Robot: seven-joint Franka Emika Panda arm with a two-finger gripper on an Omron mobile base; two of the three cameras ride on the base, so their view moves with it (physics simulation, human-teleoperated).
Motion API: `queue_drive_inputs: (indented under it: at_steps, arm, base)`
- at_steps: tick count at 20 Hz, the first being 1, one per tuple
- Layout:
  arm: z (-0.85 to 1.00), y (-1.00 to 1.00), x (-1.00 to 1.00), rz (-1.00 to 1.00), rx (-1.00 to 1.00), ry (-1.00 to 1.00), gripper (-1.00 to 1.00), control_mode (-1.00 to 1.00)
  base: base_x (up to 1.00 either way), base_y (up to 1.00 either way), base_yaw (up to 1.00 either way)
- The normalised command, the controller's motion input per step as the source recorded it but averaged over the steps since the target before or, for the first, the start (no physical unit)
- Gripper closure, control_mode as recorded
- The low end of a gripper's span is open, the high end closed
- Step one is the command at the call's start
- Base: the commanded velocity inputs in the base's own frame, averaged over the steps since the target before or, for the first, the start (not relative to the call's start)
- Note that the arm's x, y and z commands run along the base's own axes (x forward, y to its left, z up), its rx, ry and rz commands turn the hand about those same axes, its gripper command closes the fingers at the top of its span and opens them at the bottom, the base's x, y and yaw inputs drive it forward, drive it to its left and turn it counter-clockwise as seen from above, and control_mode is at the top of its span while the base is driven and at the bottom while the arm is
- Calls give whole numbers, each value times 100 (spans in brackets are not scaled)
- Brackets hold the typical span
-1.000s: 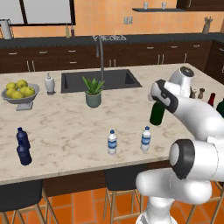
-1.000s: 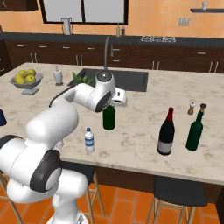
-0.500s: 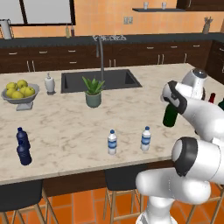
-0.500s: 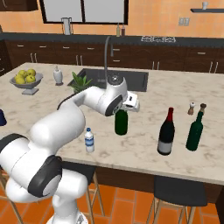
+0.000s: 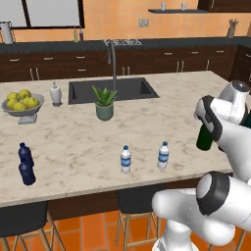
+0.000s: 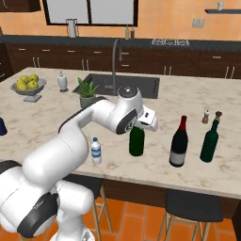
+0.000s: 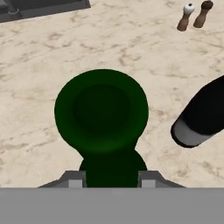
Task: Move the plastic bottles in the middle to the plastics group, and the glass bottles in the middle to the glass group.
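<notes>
Gripping the neck of the green wine bottle (image 6: 137,140), the gripper (image 6: 141,126) is closed tight on it, jaws pinched to either side of the neck; in the hand view the bottle (image 7: 102,118) is seen from straight above, with the two finger tips (image 7: 75,179) flanking it at the bottom edge. Bottle stands upright; whether its base touches the marble counter (image 6: 197,99) or rides just above it cannot be told. It is near the front edge of the island, left of the near-black wine bottle with red top (image 6: 179,141), with a clear gap between them. Farther right stands the second green wine bottle (image 6: 209,140), and behind those two, a pair of small pepper shakers (image 6: 212,116). In the left base view the held bottle (image 5: 205,138) shows partly behind the white arm. Two clear water bottles (image 5: 126,159) with blue caps stand side by side near the counter's front edge, well left of the held bottle, apart from each other. Two dark navy-blue bottles (image 5: 25,164) stand close together at the far left front of the counter. Further back: a bowl of yellow-green fruit (image 5: 21,103), a small potted plant (image 5: 104,103) in front of the sink (image 5: 112,89).
</notes>
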Motion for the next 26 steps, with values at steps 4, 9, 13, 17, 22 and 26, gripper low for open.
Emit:
queue_drive_inputs:
  at_steps: [4,9,13,17,22,26]
  arm:
    - [-7,-45,-7,-12,0,0,100,-100]
    - [0,-40,0,-9,0,0,100,-100]
    - [0,-5,0,-3,0,0,100,-100]
    - [-31,0,0,-4,0,0,100,-100]
    - [-31,-1,0,-5,0,1,100,-100]
    - [-7,-11,3,-5,0,0,100,-100]
  base:
    - [0,0,0]
    - [0,0,0]
    - [0,0,0]
    - [0,0,0]
    - [0,0,0]
    - [0,0,0]
